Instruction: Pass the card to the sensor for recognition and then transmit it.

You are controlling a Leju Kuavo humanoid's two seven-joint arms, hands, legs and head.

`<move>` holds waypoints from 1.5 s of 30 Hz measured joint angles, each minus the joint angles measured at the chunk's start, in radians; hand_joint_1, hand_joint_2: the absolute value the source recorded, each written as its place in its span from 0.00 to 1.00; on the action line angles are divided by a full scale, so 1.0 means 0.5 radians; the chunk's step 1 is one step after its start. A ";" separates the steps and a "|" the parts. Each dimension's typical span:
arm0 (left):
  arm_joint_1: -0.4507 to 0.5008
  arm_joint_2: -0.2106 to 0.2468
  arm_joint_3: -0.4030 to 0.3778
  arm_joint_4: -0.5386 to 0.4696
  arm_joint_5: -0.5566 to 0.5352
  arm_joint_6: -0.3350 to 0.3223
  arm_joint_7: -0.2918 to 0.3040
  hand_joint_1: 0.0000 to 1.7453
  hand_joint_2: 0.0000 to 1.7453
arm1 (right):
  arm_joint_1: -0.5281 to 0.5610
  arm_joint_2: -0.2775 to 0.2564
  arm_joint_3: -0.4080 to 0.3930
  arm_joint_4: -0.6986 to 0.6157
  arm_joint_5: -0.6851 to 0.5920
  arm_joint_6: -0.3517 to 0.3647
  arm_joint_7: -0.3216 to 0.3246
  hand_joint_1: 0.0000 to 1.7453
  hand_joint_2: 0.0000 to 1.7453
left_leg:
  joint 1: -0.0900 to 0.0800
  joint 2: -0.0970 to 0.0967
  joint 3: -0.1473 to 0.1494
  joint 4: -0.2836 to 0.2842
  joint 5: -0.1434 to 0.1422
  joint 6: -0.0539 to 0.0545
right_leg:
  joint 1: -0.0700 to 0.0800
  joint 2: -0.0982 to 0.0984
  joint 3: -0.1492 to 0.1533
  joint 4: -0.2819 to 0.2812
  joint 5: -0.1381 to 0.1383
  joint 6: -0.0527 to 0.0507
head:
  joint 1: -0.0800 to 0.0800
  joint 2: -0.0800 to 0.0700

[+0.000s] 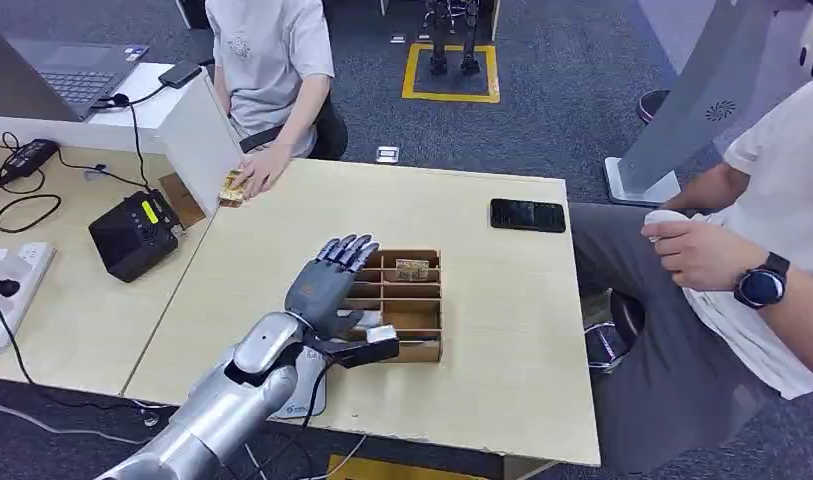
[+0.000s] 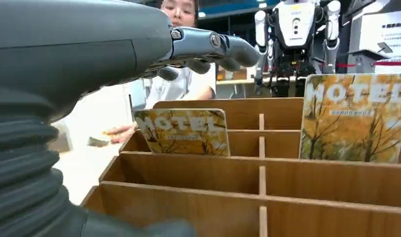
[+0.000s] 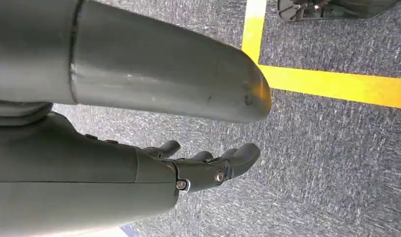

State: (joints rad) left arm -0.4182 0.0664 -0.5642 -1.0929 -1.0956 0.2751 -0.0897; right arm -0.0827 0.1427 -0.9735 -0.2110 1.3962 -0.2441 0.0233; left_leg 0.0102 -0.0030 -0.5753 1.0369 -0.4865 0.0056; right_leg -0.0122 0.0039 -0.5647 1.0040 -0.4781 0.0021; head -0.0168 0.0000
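A wooden box (image 1: 423,350) with several compartments sits mid-table. One yellow "MOTEL" card (image 1: 412,268) stands in a far compartment. In the left wrist view, two such cards stand upright in the box (image 2: 188,170): a smaller-looking one (image 2: 181,131) and a nearer one (image 2: 354,118). My left hand (image 1: 328,284) hovers over the box's left side, fingers (image 2: 213,45) stretched out and apart, holding nothing. The black sensor unit (image 1: 134,235) sits on the neighbouring table to the left. My right hand (image 3: 208,169) hangs over the carpet, fingers loosely spread and empty.
A person seated at the far side rests a hand on a small stack of cards (image 1: 232,188) at the table's far left corner. A black phone (image 1: 527,215) lies at the far right. Another person (image 1: 752,270) sits close at the right. A laptop (image 1: 72,75) and cables lie at the left.
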 joint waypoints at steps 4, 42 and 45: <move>-0.002 0.001 0.002 0.008 -0.005 0.016 0.003 1.00 1.00 | 0.000 0.000 0.000 0.001 0.000 0.000 0.000 0.00 0.00 | 0.000 0.000 0.000 0.000 0.000 0.000 | 0.000 0.000 0.000 0.000 0.000 0.000 | 0.000 0.000; -0.008 -0.021 0.027 0.012 0.093 -0.085 -0.079 1.00 1.00 | 0.000 0.011 0.000 0.002 0.032 -0.001 -0.030 0.00 0.00 | 0.000 -0.001 0.001 0.000 0.001 0.002 | 0.000 -0.001 0.002 0.000 0.000 0.000 | -0.001 0.000; -0.008 -0.021 0.027 0.012 0.104 -0.085 -0.085 1.00 1.00 | 0.000 0.011 0.000 0.002 0.032 -0.002 -0.028 0.00 0.00 | -0.001 -0.001 0.001 0.000 0.001 0.002 | 0.000 -0.001 0.002 0.000 0.000 0.000 | -0.001 0.000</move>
State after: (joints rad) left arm -0.4221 0.0557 -0.5505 -1.0868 -1.0437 0.2323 -0.1320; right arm -0.0828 0.1484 -0.9735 -0.2102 1.4122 -0.2449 0.0092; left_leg 0.0099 -0.0034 -0.5749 1.0369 -0.4858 0.0066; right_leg -0.0123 0.0034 -0.5637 1.0040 -0.4779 0.0023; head -0.0172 0.0000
